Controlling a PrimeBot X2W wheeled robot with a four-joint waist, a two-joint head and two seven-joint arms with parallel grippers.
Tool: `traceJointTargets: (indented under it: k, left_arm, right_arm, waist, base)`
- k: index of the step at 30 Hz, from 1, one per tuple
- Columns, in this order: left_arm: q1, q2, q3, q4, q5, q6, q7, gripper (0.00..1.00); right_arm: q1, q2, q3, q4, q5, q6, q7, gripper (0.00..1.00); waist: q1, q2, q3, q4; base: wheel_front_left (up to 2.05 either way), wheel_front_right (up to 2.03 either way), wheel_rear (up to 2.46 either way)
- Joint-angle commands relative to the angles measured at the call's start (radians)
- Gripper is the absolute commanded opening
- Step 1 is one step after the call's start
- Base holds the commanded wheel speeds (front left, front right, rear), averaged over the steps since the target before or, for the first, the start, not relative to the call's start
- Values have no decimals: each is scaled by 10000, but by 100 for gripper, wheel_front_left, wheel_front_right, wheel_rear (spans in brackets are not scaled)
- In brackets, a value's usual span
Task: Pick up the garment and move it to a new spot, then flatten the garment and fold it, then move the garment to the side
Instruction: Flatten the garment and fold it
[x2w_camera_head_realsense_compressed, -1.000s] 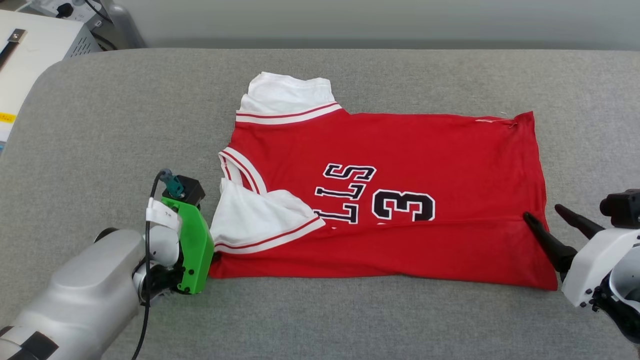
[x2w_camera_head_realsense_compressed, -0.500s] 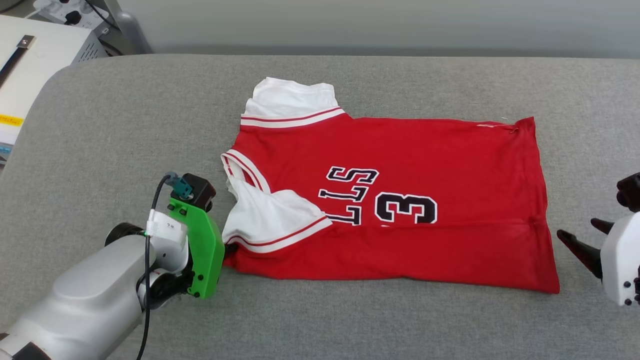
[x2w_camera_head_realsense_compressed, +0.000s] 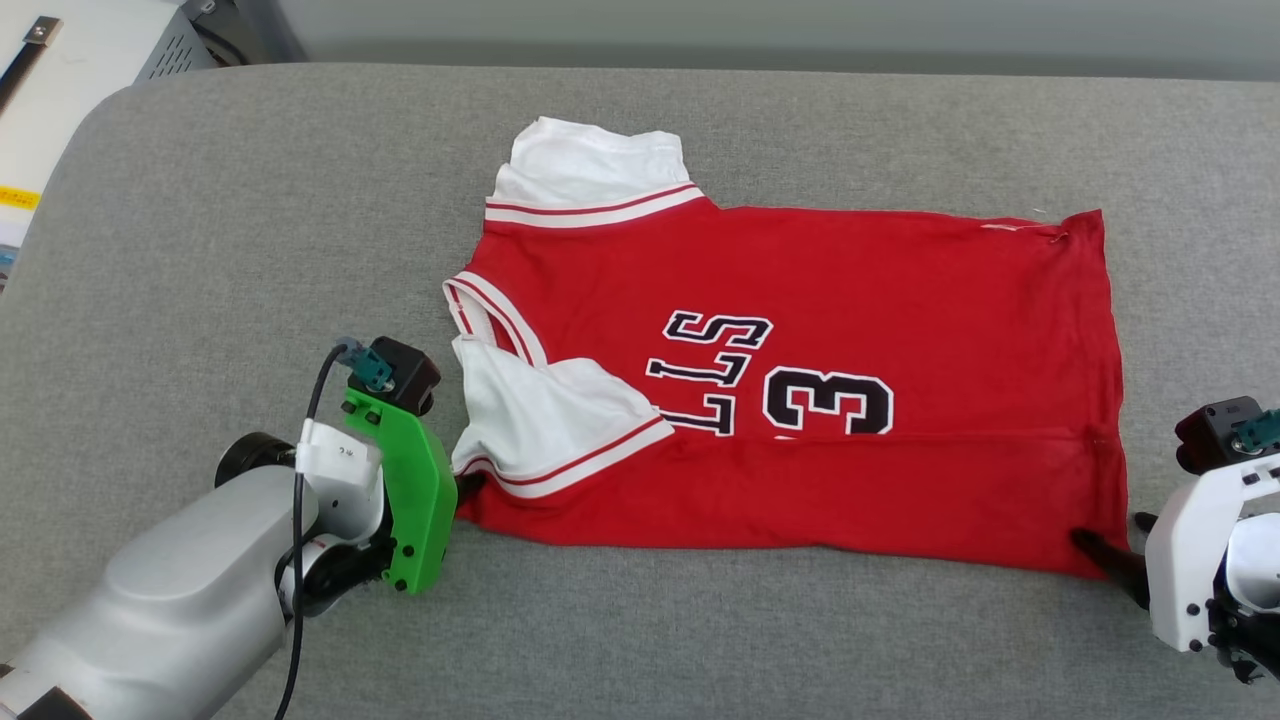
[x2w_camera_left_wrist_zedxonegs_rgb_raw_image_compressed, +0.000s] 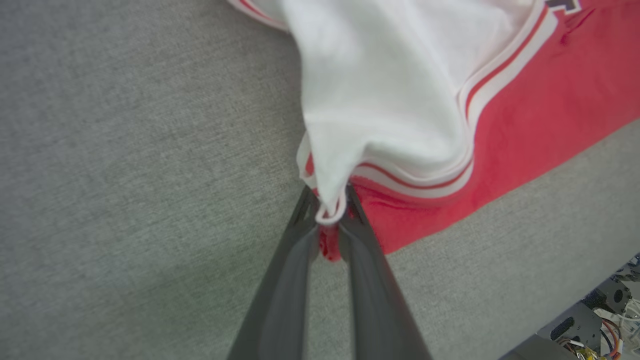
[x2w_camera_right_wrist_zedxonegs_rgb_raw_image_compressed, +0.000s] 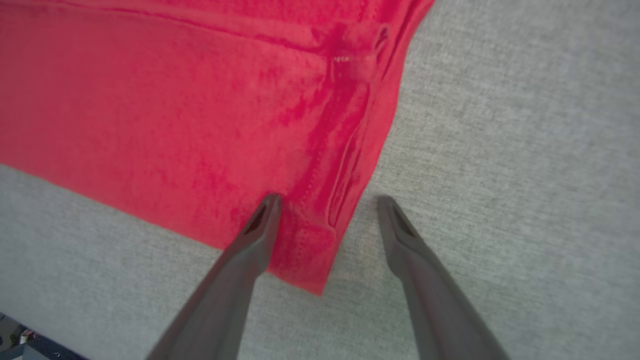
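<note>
The garment (x2w_camera_head_realsense_compressed: 800, 300), a red jersey with white sleeves and black lettering, lies folded lengthwise on the grey table, its collar end to the left. My left gripper (x2w_camera_head_realsense_compressed: 466, 490) is at its near left corner. In the left wrist view, the left gripper (x2w_camera_left_wrist_zedxonegs_rgb_raw_image_compressed: 330, 200) is shut on the garment (x2w_camera_left_wrist_zedxonegs_rgb_raw_image_compressed: 400, 100), pinching white sleeve trim and red fabric together. My right gripper (x2w_camera_head_realsense_compressed: 1120, 540) is at the near right hem corner. The right wrist view shows the right gripper (x2w_camera_right_wrist_zedxonegs_rgb_raw_image_compressed: 328, 200) open and straddling the garment (x2w_camera_right_wrist_zedxonegs_rgb_raw_image_compressed: 175, 125) corner, one finger over the fabric and the other over the table.
The grey padded table (x2w_camera_head_realsense_compressed: 250, 200) extends well beyond the garment on all sides. A white equipment box (x2w_camera_head_realsense_compressed: 70, 60) stands past its far left corner. The table's near edge (x2w_camera_left_wrist_zedxonegs_rgb_raw_image_compressed: 575, 300) runs close behind the left gripper, with wires below it.
The head camera has shifted. My right gripper, drawn back half a second ago, has come in to the near right hem corner. The left gripper has stayed at the sleeve corner.
</note>
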Motion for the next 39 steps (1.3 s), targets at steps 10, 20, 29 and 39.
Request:
traceJointTargets:
  k: [10, 20, 29, 39]
  left_arm:
    - [380, 149, 119, 70, -218, 86, -256, 0]
    - [921, 731, 161, -757, -298, 368, -538, 0]
    - [1694, 1689, 86, -2436, -294, 1030, -709, 0]
    - [2335, 2106, -48, -3562, -308, 1644, -855, 0]
  right_arm:
    - [91, 269, 624, 792, 328, -7, -877, 0]
    - [412, -129, 287, -79, 581, -7, -1563, 0]
    - [1524, -410, -539, -1268, 643, -7, -1371, 0]
    - [2300, -270, -1420, -1651, 777, -7, -884, 0]
  waist:
    - [0, 0, -191, -98]
    - [0, 0, -840, -242]
    - [0, 0, -1251, -314]
    - [0, 0, -1318, -314]
  base:
    - [0, 0, 0]
    - [0, 0, 0]
    - [0, 0, 0]
    - [0, 0, 0]
